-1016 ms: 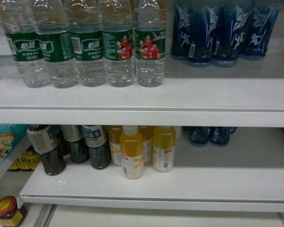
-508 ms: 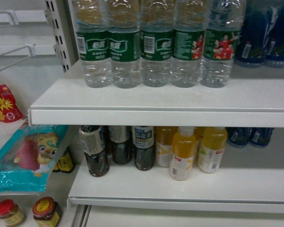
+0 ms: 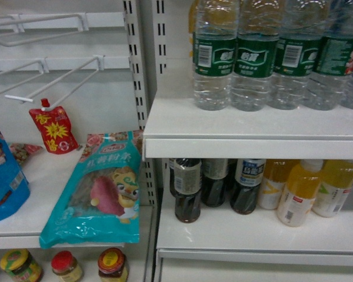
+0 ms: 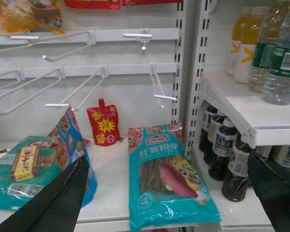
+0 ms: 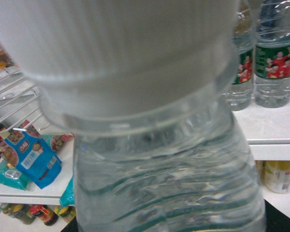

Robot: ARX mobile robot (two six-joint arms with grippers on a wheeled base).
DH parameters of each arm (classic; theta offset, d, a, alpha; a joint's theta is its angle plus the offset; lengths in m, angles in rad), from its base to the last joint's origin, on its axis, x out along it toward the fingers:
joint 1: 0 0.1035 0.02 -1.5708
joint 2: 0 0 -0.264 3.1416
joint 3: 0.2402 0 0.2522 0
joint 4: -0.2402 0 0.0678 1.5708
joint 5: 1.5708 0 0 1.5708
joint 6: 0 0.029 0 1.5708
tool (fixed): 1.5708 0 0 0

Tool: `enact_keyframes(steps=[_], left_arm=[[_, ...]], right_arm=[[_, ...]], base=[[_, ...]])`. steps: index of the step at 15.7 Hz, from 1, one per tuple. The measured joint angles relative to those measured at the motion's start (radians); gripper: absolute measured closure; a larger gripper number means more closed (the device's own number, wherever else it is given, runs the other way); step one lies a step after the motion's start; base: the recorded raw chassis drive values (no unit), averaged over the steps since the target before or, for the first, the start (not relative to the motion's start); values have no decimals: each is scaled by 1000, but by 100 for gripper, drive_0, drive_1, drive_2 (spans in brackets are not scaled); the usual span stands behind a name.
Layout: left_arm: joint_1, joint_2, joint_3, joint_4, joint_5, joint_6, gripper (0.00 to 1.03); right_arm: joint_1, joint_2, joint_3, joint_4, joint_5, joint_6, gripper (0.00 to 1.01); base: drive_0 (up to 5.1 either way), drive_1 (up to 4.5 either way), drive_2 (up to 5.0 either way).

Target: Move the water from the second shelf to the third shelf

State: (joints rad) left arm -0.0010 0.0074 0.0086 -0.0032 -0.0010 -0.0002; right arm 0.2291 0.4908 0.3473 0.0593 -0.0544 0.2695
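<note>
**Desk:** What has the right tool [image 5: 169, 220] got?

**Photographer:** It is pinching a water bottle [image 5: 164, 159], held clear of the shelves. The white cap sits right against the lens, and only dark slivers of the tool show at the lower corners.

**Desk:** And the left tool [image 4: 166, 159]?

**Photographer:** Spread wide, with nothing between its fingers. It faces a teal packet [image 4: 169, 179] and a red pouch [image 4: 104, 125].

**Desk:** Beyond that?

**Photographer:** A row of matching bottles [image 3: 256, 59] stands on the upper shelf [image 3: 253, 138]. Dark tea bottles [image 3: 188, 188] and yellow drinks [image 3: 300, 191] are on the shelf below.
</note>
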Motion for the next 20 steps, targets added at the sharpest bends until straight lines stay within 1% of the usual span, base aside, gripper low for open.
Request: enact_keyframes(steps=[2, 3, 4, 6, 13, 14, 15, 16, 17, 18, 19, 20], left_arm=[[0, 0, 0, 1, -2, 0, 5], [0, 0, 0, -3, -3, 0, 5], [0, 0, 0, -2, -3, 0, 5], [0, 0, 0, -1, -1, 0, 5], [0, 0, 0, -1, 0, 0, 5], [0, 0, 0, 0, 0, 0, 5], [0, 0, 0, -1, -1, 0, 5], [0, 0, 0, 0, 0, 0, 5], [0, 0, 0, 0, 0, 0, 5], [0, 0, 0, 0, 0, 0, 5], [0, 0, 0, 0, 0, 0, 5], [0, 0, 0, 0, 0, 0, 5]], right_arm=[[0, 0, 0, 1, -1, 0, 56], [2, 3, 0, 5, -13, 0, 56], [7, 2, 0, 6, -15, 0, 56], [6, 3, 0, 3, -3, 0, 56], [6, 3, 0, 2, -2, 0, 56], [48, 11, 4, -11, 108, -7, 56], [94, 40, 11, -3, 283, -36, 56], [60, 81, 19, 25, 417, -58, 56], [21, 103, 29, 45, 449, -79, 56], [-15, 134, 44, 93, 450, -99, 56], [-42, 174, 63, 138, 406, -104, 56], [-87, 242, 90, 188, 329, -93, 56]], base=[[0, 0, 0], [0, 0, 0], [0, 0, 0], [0, 0, 0], [0, 0, 0], [0, 0, 0], [0, 0, 0], [0, 0, 0], [0, 0, 0], [0, 0, 0], [0, 0, 0], [0, 0, 0]])
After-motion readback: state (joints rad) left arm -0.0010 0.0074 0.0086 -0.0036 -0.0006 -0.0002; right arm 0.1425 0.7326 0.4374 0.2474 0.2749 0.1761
